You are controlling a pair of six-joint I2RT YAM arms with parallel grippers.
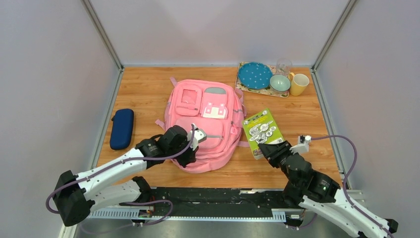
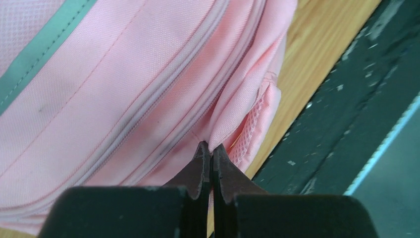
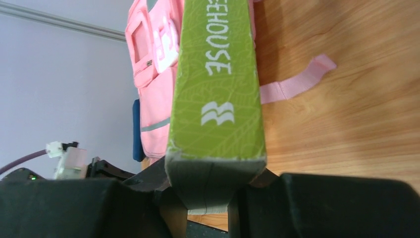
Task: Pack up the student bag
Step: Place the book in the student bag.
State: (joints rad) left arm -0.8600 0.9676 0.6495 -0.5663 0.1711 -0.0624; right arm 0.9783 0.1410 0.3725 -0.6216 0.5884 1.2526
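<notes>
The pink student bag [image 1: 208, 124] lies flat on the wooden table, front pockets up. My left gripper [image 1: 189, 154] is at the bag's near edge. In the left wrist view it [image 2: 211, 148] is shut on a fold of the bag's pink fabric [image 2: 124, 89], beside a mesh side pocket [image 2: 255, 124]. A green book [image 1: 262, 130] is held up in the air right of the bag. My right gripper [image 1: 267, 148] is shut on the book's near end. In the right wrist view the book [image 3: 218, 74] runs away from the gripper [image 3: 213, 173], with the bag [image 3: 148, 64] behind it.
A navy blue zip case [image 1: 122, 128] lies at the left. At the back right a mat [image 1: 241, 85] holds a blue plate [image 1: 254, 75], a bowl [image 1: 280, 83], a glass [image 1: 284, 65] and a yellow mug [image 1: 299, 84]. A black rail [image 1: 223, 196] runs along the near edge.
</notes>
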